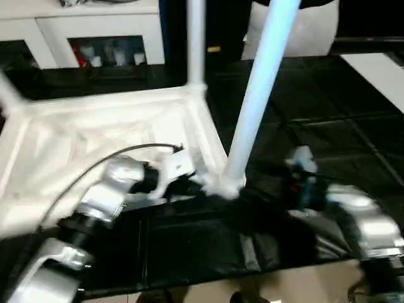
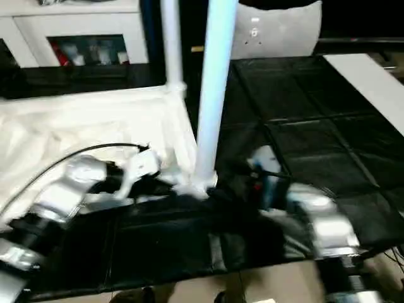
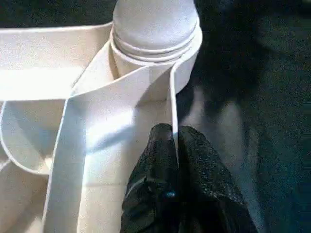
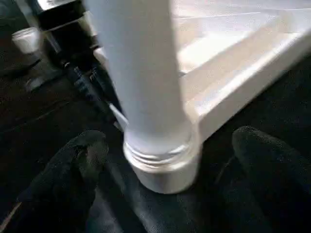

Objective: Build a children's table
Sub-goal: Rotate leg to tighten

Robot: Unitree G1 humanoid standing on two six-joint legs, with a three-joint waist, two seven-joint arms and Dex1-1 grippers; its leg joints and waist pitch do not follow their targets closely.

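Table top (image 1: 95,136) inverted on black mat (image 1: 303,113); white cabinet (image 1: 95,28) behind. Two legs (image 1: 259,95) seated upright. Left gripper (image 3: 176,145) clenched on rim; right gripper (image 4: 165,160) released, straddling near leg.

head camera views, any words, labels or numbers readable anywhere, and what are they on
No readable text.
The small yellowish tag behind the far leg: too blurred to read.
The items on the cabinet shelf: any labels too blurred to read.
The table top and near leg: no markings seen.

Head stereo looks down over forearms; wrist cameras close, sharing leg (image 4: 146,73) socket (image 3: 160,53).
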